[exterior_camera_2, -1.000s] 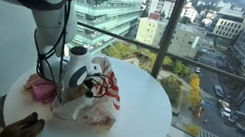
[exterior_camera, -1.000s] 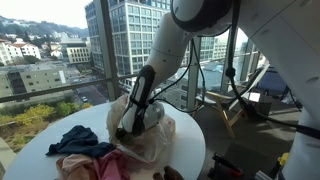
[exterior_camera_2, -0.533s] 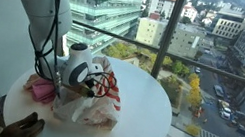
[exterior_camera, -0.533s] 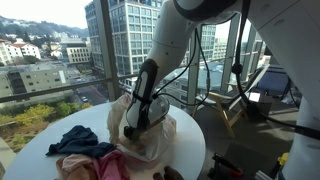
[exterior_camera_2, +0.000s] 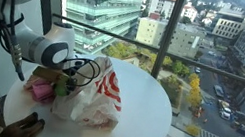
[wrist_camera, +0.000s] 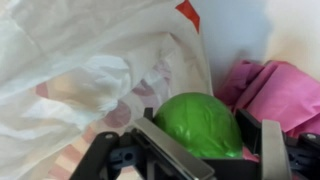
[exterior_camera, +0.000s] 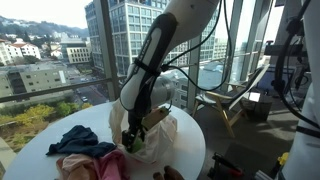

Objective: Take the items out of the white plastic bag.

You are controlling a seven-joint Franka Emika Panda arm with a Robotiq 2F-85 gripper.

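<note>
Since the earlier frames the arm has swung back from the mouth of the white plastic bag (exterior_camera_2: 104, 101), and its wrist now sits further toward the left of the frame in an exterior view.

In the wrist view the gripper (wrist_camera: 190, 138) comes in from the bottom edge. Its 2 fingers (wrist_camera: 270, 150) stand wide apart and close on a green rounded item (wrist_camera: 205, 120) that fills nearly the whole gap between them. The wrinkled bag covers the upper left of that view, with a red stripe at the top edge. A pink cloth (wrist_camera: 275, 85) lies at the right, just behind the green item.

In an exterior view the gripper (exterior_camera: 135, 133) points down at the bag's near edge, and a bit of green shows at its tip. The bag (exterior_camera: 162, 135) sits crumpled on the round white table (exterior_camera: 192, 150), left of the centre of the frame. The pink cloth (exterior_camera: 105, 165) lies outside the bag at the lower left, and a dark navy cloth (exterior_camera: 75, 140) rests beside it, touching its upper edge.

In an exterior view the gripper (exterior_camera_2: 62, 84) hangs between the pink cloth (exterior_camera_2: 42, 91) and the bag, whose red swirls face the camera. The table (exterior_camera_2: 148, 109) carries both.

Beyond the table, tall windows show office blocks, trees and a street.
</note>
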